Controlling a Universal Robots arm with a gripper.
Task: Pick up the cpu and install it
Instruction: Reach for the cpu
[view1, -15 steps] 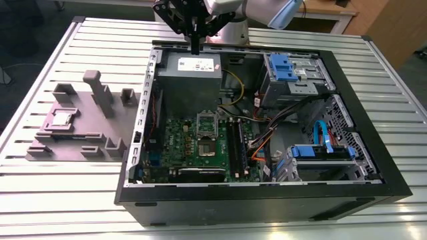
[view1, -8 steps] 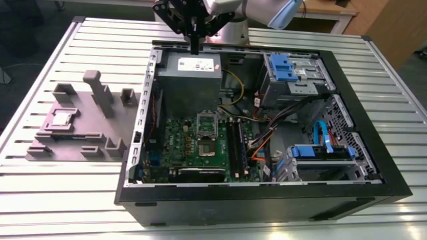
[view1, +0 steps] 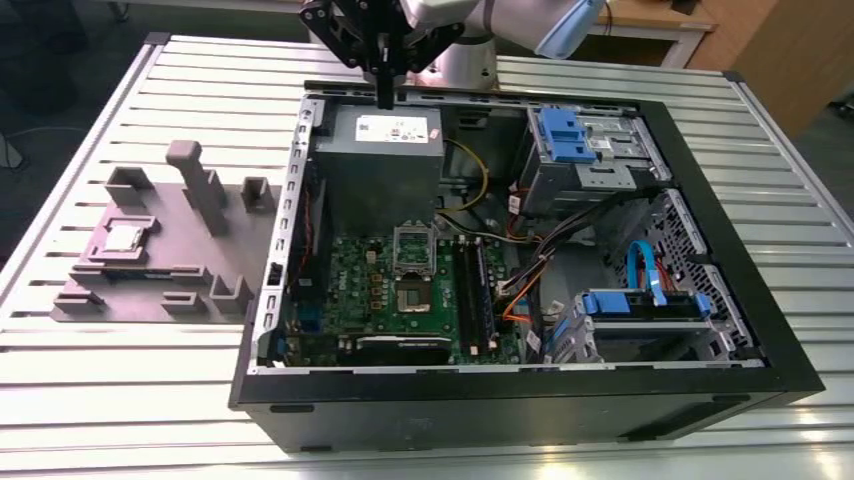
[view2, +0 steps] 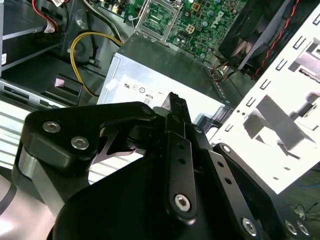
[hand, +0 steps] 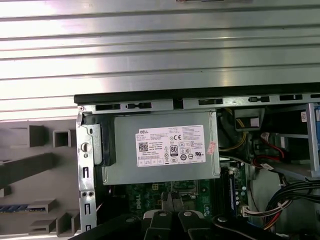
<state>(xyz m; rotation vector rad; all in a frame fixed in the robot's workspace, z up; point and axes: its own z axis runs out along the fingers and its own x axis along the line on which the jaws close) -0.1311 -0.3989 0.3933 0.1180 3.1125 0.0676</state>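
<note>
The arm (view1: 447, 15) runs off the exterior view's top edge; the cpu (view1: 124, 237) looks tiny, perhaps lying in the tray (view1: 147, 297).

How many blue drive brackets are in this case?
2. First blue bracket on the cage nearest the arm; second blue bracket toward the exterior view's lower right. Others may be hidden.

A silvery table of ribbed aluminium slats (view1: 160, 390) carries two things set just beside each other: a large open black computer case (view1: 534, 405) lying on its side and, toward the exterior view's left, a grey moulded plastic fixture block (view1: 147, 290).
</note>
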